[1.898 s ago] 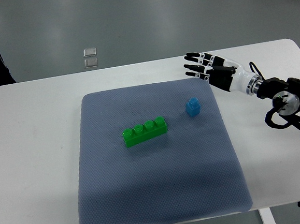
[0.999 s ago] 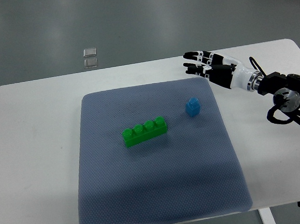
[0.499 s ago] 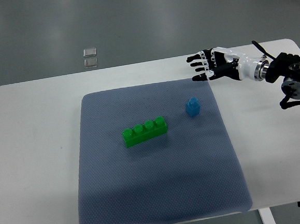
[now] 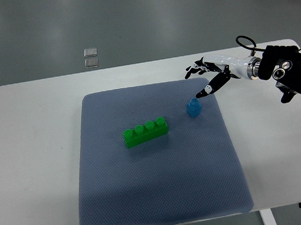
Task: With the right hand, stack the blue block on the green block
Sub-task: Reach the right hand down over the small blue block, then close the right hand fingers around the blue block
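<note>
Nearest the robot, the grey mat (image 4: 160, 164) is lying flat on the white table (image 4: 34, 153), and the near half of it is bare. Further in, the green block (image 4: 145, 132) is sitting where it sat in all the earlier pictures, a long brick with four studs, angled slightly on the mat. Just beyond and to its right, the blue block (image 4: 193, 107) is standing upright and untouched, well apart from the green one.

What is changing is the right hand (image 4: 208, 77). Half a second ago it was hovering flat over the mat's far right corner; now it is tipping over and dipping toward the blue block, fingers apart and holding nothing, with one dark fingertip (image 4: 202, 94) reaching down just beside the block's top (whether it is touching cannot be told from this height). The arm is also swinging in from further up the right edge than before.

This looks like the approach turning into a grasp, so the task is only beginning: the lift, the carry and the placing are not yet done. The left arm is not showing. Beyond the table, two small clear squares (image 4: 90, 57) are lying on the floor.
</note>
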{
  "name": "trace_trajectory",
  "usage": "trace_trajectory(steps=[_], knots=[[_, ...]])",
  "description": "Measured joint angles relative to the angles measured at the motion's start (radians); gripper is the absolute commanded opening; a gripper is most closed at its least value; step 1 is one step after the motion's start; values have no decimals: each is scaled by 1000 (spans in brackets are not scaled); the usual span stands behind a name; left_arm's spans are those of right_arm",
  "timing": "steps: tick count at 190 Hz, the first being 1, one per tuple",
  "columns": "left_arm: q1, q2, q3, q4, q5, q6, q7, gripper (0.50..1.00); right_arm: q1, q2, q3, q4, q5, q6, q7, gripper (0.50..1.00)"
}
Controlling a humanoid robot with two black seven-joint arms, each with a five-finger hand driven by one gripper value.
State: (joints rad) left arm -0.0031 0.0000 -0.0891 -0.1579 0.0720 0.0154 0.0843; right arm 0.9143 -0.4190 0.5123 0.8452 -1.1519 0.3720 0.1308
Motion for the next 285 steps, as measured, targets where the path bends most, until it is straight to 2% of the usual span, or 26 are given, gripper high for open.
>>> trace_trajectory(steps=[30, 66, 110, 129, 130, 133, 189, 197, 204, 221, 222, 285], knots=[[0, 0, 0, 0, 0, 0, 0, 1000, 19, 1, -80, 0, -49, -7, -6, 921], [0, 0, 0, 0, 0, 0, 0, 1000, 25, 25, -123, 0, -58, -54, -7, 921], [0, 0, 0, 0, 0, 0, 0, 1000, 16, 58, -210, -4, -72, -165, -7, 913], [0, 0, 0, 0, 0, 0, 0, 1000, 16, 60, -237, -4, -72, -196, -7, 901], [0, 0, 0, 0, 0, 0, 0, 1000, 16, 60, -238, -4, -72, -197, -7, 885], [0, 0, 0, 0, 0, 0, 0, 1000, 16, 60, -241, -4, -72, -200, -7, 879], [0, 0, 0, 0, 0, 0, 0, 1000, 24, 46, -251, -2, -106, -208, 1, 870], [0, 0, 0, 0, 0, 0, 0, 1000, 25, 44, -251, -1, -109, -208, 2, 860], [0, 0, 0, 0, 0, 0, 0, 1000, 25, 43, -251, 0, -112, -209, 3, 832], [0, 0, 0, 0, 0, 0, 0, 1000, 27, 42, -251, 5, -128, -209, 4, 821], [0, 0, 0, 0, 0, 0, 0, 1000, 27, 42, -251, 6, -129, -209, 4, 803], [0, 0, 0, 0, 0, 0, 0, 1000, 40, 37, -251, 54, -176, -210, 15, 803]])
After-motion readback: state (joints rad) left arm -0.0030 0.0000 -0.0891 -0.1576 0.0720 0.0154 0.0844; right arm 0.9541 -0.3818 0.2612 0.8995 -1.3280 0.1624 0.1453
